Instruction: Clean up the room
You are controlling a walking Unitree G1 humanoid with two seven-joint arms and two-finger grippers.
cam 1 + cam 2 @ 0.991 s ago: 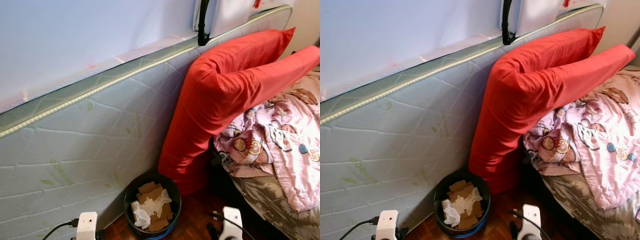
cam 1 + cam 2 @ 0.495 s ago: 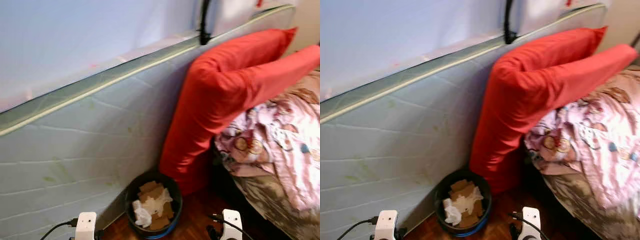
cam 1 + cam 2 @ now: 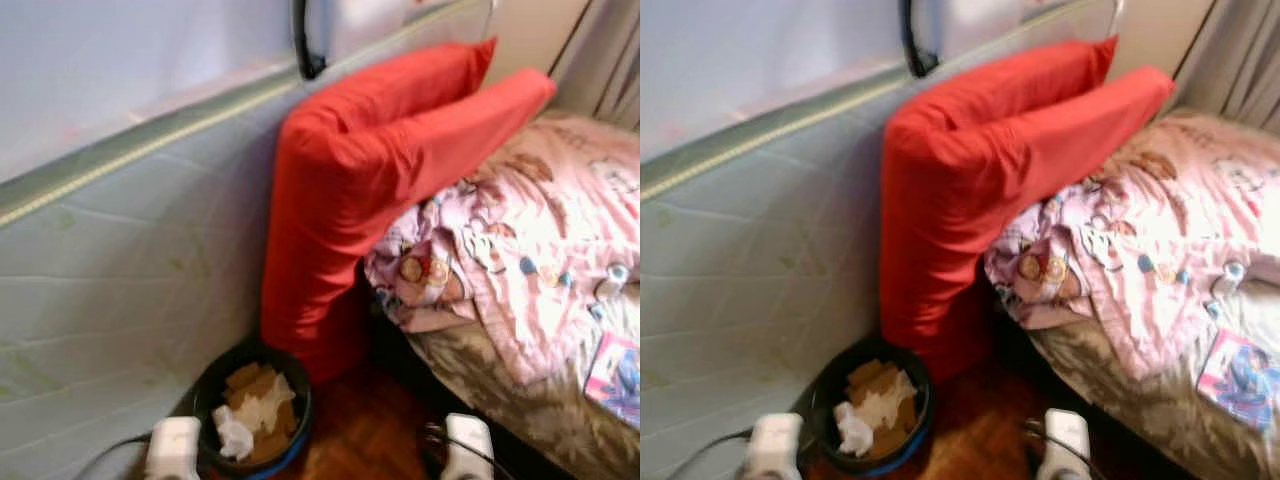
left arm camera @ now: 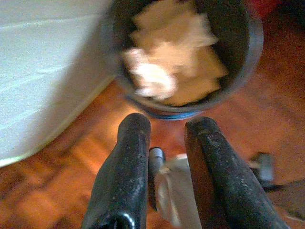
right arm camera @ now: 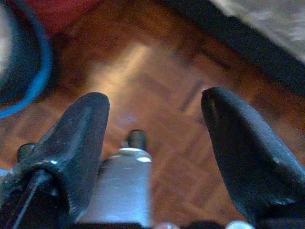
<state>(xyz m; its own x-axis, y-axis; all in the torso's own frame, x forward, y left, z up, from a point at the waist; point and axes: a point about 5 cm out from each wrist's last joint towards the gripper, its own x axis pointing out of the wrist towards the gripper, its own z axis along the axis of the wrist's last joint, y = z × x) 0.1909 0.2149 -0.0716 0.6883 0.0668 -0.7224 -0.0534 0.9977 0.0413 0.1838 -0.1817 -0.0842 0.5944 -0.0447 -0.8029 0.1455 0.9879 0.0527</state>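
A: Starting at the left, what's there?

B: A pale mattress stands on edge against the wall. At its foot, on the wooden floor, is a dark bin holding cardboard scraps and crumpled white paper, so some rubbish has already been binned, I'd judge.

A: And the left pincer?

B: It hangs low over the floor just short of the bin, its two black fingers set close with a narrow gap, nothing between them.

A: Moving across?

B: A long red pillow leans bent against the mattress, its lower end touching the floor beside the bin. The right pincer hovers over bare floor, fingers spread wide, also empty.

A: Then the bed?

B: The bed carries a rumpled pink blanket, and near its edge at the far right lies a small pink and blue packet.

A: So what remains?

B: Most of it, I'd say: the pillow wants setting straight, the blanket smoothing, the packet putting away. Neither arm has taken hold of anything yet.
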